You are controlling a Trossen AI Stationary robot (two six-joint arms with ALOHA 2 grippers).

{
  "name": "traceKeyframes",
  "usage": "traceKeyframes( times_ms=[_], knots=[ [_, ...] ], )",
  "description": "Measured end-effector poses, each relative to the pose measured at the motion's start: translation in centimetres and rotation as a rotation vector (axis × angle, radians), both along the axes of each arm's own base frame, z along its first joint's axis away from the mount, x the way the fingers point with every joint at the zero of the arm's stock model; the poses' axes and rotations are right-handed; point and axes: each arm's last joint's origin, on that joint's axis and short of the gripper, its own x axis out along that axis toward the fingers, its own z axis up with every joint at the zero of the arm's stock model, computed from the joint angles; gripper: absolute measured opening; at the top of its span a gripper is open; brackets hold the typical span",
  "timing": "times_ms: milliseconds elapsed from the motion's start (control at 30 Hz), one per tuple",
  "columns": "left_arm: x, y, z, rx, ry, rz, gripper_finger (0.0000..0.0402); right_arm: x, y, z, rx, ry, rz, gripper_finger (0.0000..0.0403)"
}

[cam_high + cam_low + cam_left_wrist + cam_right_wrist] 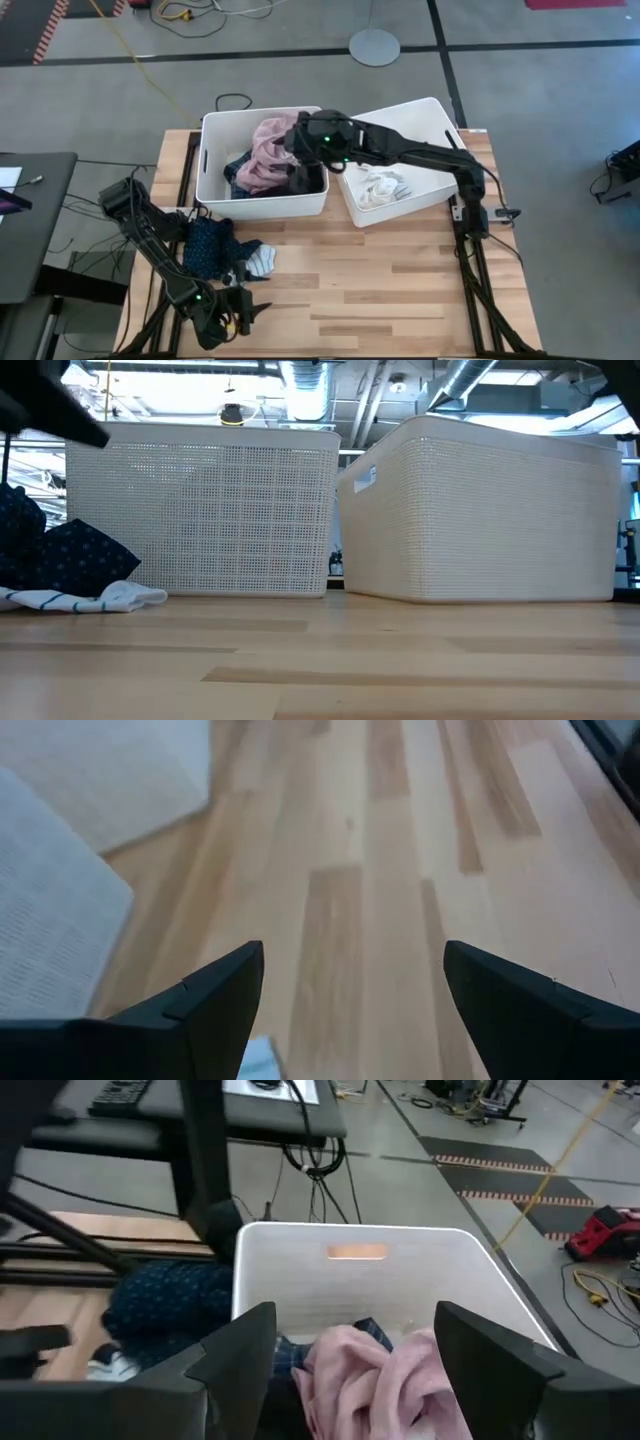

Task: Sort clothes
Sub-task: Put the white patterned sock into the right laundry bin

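Bare wooden table (400, 660) is filling the front of the low view, with two white bins standing side by side farther back: the left bin (262, 165) and the right bin (400, 160), angled slightly and nearly touching at their near corners. Over the left bin the right gripper (355, 1370) is hovering with its fingers (240, 1355) spread wide and nothing between them; just beneath it the pink garment (375, 1380) is lying crumpled inside that bin, with a bit of blue plaid fabric (370, 1335) showing beside it. From above, a black garment (305, 178) is also sitting in the same bin, against the pink one. White socks (380, 187) are lying bunched in the right bin.

At the table's near left corner the left gripper (350, 1005) is hanging above bare wood, its fingers (215, 995) standing well apart and holding nothing. Just beside that arm, on the table outside the bins, the dark navy patterned garment (210, 248) is lying in a heap near the left edge, and a white sock with a blue stripe (262, 262) is resting against its right side. In the low view this same pair is showing at the far left, the sock flat on the wood in front of the navy cloth
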Motion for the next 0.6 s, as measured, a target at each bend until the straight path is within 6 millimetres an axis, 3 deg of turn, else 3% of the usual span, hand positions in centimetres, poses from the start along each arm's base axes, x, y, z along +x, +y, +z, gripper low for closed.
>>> traceKeyframes(
  times_ms=[167, 400, 600],
  knots=[
    [-0.1, 1.3, -0.8, -0.02, 0.119, 0.05, 0.0289, -1.3, 1.2, 0.6, -0.017, 0.052, -0.02, 0.029],
    [-0.2, 3.9, -1.5, -0.075, 0.347, 0.174, 0.027, -1.9, 2.4, -0.3, -0.018, 0.181, -0.021, 0.029],
    [0.4, 4.6, -1.7, -0.143, 0.508, 0.126, 0.0269, -2.4, 3.7, -1.2, -0.005, 0.279, -0.016, 0.029]
  ],
)
